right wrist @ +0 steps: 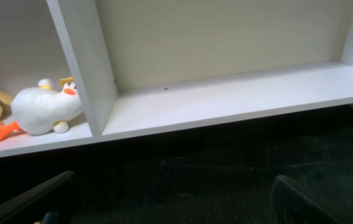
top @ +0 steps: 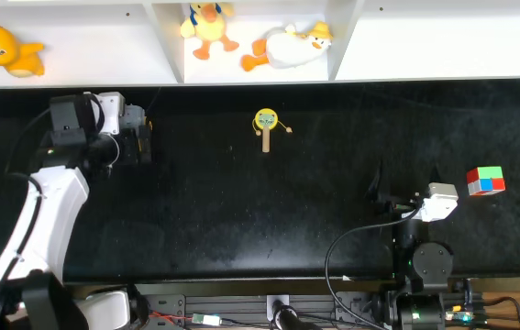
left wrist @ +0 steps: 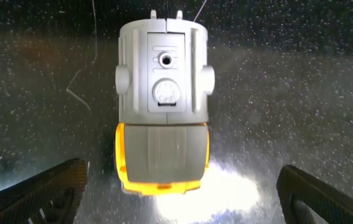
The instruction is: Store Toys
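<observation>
Two fingers of the left end effector stand spread wide, w/ nothing pinched. The grey-and-yellow toy lies on the desk just ahead, centred btwn them, yellow end nearest. Risk, as judged: the fingers aren't yet alongside the body, so closing now would catch only the yellow end, or nothing. The hard rounded shell could also squirt out or twist. Dropping too low would scrape the desk. Farther out is the shelf; a skewed hold could clip a divider there. The right end effector, also spread & unloaded, faces that shelf. A rattle lies btwn the two end effectors, and a colour cube near the right one.
</observation>
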